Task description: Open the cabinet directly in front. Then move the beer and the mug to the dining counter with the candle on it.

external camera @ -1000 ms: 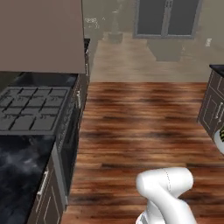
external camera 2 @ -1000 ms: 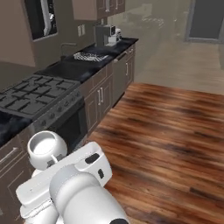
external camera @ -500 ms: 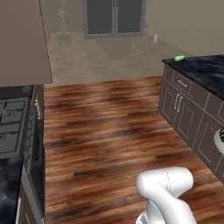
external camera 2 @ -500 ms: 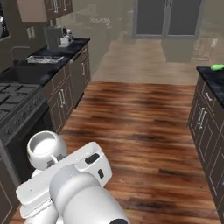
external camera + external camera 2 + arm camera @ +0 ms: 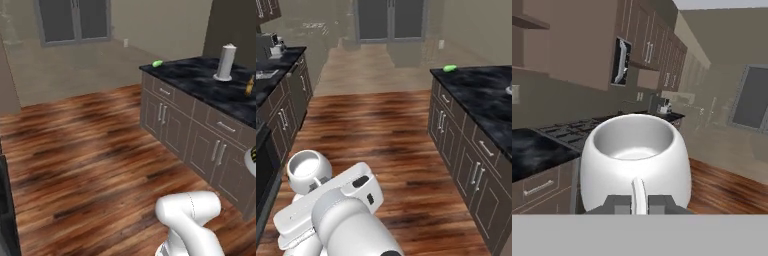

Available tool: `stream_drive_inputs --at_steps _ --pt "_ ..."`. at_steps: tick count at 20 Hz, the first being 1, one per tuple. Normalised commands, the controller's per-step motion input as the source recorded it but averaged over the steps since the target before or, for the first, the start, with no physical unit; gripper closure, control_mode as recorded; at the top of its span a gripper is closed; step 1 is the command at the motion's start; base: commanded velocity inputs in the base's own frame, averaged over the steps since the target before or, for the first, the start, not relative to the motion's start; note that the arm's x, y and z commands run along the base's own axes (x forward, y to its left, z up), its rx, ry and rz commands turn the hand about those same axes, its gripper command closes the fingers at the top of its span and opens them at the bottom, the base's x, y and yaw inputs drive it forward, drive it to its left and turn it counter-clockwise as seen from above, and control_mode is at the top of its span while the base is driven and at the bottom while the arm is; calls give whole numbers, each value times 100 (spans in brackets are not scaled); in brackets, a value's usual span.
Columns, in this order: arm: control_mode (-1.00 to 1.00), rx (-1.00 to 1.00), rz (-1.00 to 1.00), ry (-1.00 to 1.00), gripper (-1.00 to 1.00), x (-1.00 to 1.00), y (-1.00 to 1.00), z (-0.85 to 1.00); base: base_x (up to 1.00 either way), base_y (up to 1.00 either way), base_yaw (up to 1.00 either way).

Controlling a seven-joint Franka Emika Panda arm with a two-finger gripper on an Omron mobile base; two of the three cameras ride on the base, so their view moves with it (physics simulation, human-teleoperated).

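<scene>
The beer (image 5: 249, 86) stands whole near the frame's edge — its label too small to read.

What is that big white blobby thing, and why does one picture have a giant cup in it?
The white thing is a robot arm on a base that can drive around a pretend, computer-drawn kitchen. Two pictures come from cameras riding on that base, one looking past the arm from its left side and one from its right. The third comes from a camera on the arm's hand, so whatever it holds looks huge. That is a white mug, and the gripper is shut on its handle. In the right base view the same mug shows small beside the arm. Ahead to the right is a black marble counter. On it stand a tall grey cylinder, a small green thing near the corner, and a brown bottle by the picture's edge.
</scene>
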Motion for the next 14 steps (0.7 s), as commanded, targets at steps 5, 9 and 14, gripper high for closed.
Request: stream_drive_inputs --at_steps 5,9,14 --pt "100 0 0 0 100 0 0 0 0 0 -42" --pt "100 0 0 0 100 0 0 0 0 0 -42" --pt "100 0 0 0 100 0 0 0 3 0 -39"
